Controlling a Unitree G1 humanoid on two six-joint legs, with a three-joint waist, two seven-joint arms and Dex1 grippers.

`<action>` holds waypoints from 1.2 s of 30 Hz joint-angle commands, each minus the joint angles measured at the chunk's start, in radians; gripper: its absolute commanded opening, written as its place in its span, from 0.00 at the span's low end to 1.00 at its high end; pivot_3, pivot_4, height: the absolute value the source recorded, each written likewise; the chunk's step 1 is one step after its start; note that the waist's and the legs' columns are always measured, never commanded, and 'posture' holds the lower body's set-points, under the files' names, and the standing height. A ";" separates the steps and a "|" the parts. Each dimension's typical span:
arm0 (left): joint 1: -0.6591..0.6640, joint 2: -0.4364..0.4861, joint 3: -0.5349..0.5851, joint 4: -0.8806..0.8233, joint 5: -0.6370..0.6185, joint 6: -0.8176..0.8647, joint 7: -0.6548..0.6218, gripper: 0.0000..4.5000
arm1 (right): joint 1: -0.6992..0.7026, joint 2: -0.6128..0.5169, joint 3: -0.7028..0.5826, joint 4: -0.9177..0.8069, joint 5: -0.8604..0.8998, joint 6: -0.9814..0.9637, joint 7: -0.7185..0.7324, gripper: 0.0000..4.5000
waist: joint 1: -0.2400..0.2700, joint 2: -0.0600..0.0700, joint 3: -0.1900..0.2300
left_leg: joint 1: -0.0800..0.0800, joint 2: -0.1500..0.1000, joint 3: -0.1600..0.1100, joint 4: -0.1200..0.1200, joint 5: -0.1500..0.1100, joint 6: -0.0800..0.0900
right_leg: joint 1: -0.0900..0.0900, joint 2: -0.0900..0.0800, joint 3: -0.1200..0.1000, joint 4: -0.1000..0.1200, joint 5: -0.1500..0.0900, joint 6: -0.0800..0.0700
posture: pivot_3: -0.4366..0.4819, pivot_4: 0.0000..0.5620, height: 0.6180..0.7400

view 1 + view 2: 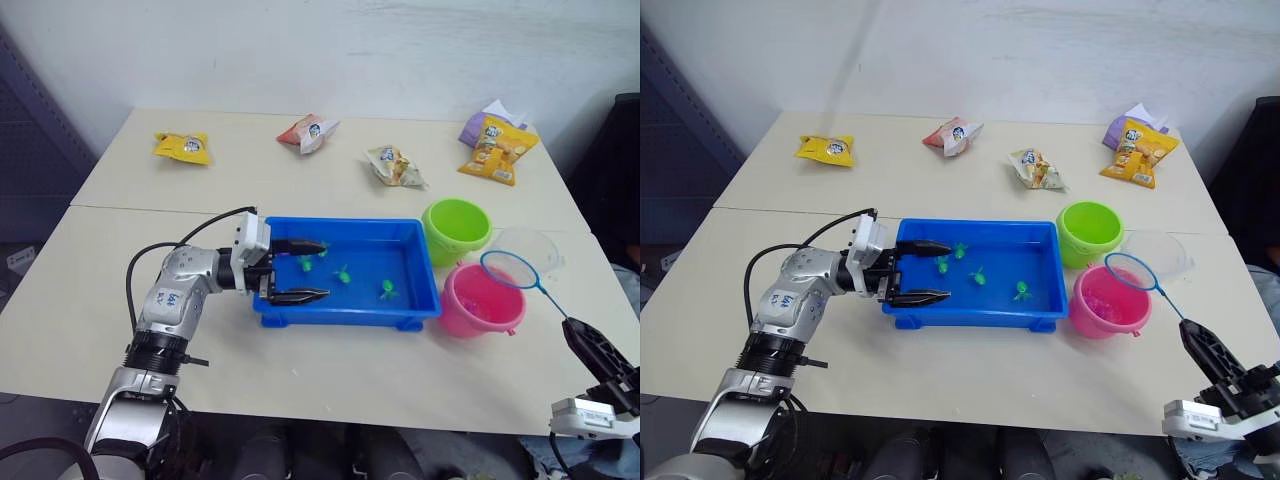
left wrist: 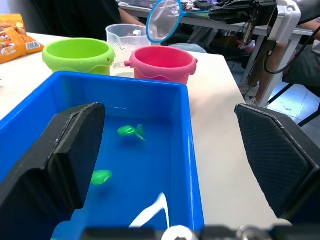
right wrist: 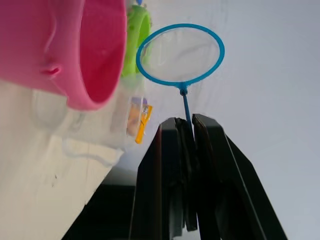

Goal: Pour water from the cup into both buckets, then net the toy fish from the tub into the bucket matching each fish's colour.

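The blue tub (image 1: pixel 360 314) sits mid-table with several green toy fish (image 1: pixel 342 273) lying in it. My left gripper (image 1: pixel 300 270) is open at the tub's left end, both fingers hovering above it. To the tub's right stand the green bucket (image 1: pixel 456 230) and, nearer, the pink bucket (image 1: pixel 480 300). The clear cup (image 1: pixel 528 250) stands just behind the pink one. My right gripper (image 3: pixel 186 122) is shut on the net's thin handle. The net (image 1: pixel 508 268) hoop hovers over the pink bucket's far right rim.
Snack bags lie along the far table: yellow (image 1: pixel 183 147), red and white (image 1: pixel 307 132), pale (image 1: pixel 395 166), orange (image 1: pixel 499 148) beside a purple one (image 1: pixel 480 125). A seam (image 1: pixel 150 210) joins the two tabletops. A person in dark clothes sits at the right.
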 commanded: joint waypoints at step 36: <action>0.384 0.282 0.341 -0.174 -0.061 0.064 0.130 0.99 | -1.057 0.045 1.020 -0.149 1.182 1.464 0.858 0.00 | -0.021 -0.002 0.001 | -0.006 0.001 -0.006 0.000 -0.003 0.006 | -0.003 -0.004 -0.006 -0.002 0.000 -0.001 | 0.48 0.27 0.98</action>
